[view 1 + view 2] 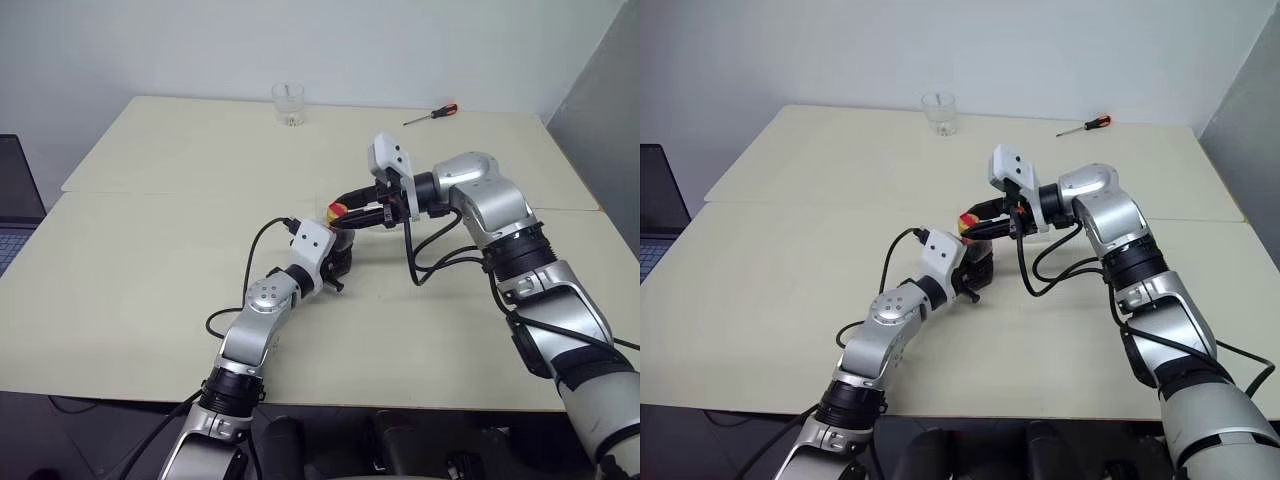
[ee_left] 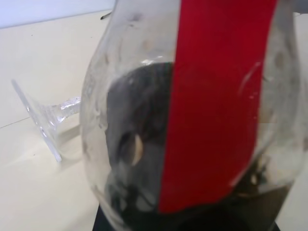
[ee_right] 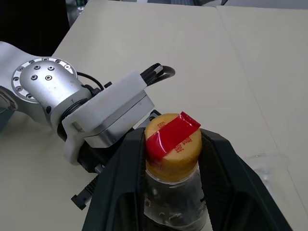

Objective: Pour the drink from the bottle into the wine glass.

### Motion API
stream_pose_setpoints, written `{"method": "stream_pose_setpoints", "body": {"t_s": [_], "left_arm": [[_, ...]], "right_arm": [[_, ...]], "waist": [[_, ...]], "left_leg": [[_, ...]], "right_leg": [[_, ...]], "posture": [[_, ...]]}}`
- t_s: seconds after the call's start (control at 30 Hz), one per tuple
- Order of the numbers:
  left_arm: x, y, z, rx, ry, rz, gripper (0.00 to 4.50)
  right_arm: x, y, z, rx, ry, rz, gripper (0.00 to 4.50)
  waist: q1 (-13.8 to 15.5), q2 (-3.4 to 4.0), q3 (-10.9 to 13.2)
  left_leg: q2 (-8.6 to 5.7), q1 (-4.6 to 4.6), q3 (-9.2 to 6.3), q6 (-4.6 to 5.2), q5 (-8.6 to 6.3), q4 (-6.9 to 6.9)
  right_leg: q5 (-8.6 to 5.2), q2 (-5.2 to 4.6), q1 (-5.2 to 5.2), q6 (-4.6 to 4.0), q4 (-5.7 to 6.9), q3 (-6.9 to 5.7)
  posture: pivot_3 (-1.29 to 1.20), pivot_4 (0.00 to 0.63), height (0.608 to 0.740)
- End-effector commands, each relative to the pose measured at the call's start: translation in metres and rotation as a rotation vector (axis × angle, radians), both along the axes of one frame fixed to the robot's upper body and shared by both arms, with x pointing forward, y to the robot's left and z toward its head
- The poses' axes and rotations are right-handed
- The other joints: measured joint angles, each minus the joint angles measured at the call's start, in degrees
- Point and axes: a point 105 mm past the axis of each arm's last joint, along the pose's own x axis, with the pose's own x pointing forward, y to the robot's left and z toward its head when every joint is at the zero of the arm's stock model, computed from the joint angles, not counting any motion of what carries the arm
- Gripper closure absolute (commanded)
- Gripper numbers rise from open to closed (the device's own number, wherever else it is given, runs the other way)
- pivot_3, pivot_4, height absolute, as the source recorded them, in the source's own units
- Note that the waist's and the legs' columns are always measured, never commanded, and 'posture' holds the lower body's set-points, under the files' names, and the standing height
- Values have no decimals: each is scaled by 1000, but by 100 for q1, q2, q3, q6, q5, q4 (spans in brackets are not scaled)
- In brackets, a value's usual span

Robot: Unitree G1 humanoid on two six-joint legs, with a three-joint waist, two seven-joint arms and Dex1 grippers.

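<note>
Bottle (image 3: pixel 172 159): clear plastic, yellow cap crossed by red tape, dark drink (image 2: pixel 139 159) low inside. Body clenched by left gripper (image 1: pixel 975 262); cap pinched by right gripper (image 3: pixel 173 149).

Bottle (image 2: pixel 144 159) right up close: clear rounded plastic body w/ a wide red label strip (image 2: pixel 216 106) running top to bottom. Dark brown drink (image 2: pixel 139 144) sits in the lower part, droplets on the wall above it. Beside it a wine glass (image 2: pixel 45 118) lies tipped over on the pale table (image 2: pixel 43 53), round foot on edge, stem pointing toward the bottle.
</note>
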Motion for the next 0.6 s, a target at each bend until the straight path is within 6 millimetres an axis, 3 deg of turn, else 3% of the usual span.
{"method": "stream_pose_setpoints", "body": {"t_s": [0.03,0.27,0.53,0.6], "left_arm": [[-3,-4,25,-33,-79,-19,3681],[-2,-7,24,-34,-75,-31,3681],[-2,-11,24,-36,-71,-49,3703],[-2,-12,24,-36,-69,-54,3703]], "right_arm": [[-3,4,-8,-63,-14,42,3274],[-6,-2,7,-21,-11,29,3274],[-14,-12,12,-25,1,21,466],[-14,-18,14,-27,-4,3,0]], "waist": [[0,0,0],[2,0,0],[7,1,1],[9,1,1]], "left_leg": [[0,0,0,0,0,0],[0,0,0,0,0,0],[-2,0,2,0,0,0],[-2,0,0,0,0,0]], "right_leg": [[0,0,0,0,1,0],[0,-1,0,-1,1,0],[0,-3,-1,-1,0,1],[0,-3,-2,-1,1,0]], "posture": [[0,150,740],[0,150,740],[0,150,740],[0,150,740]]}}
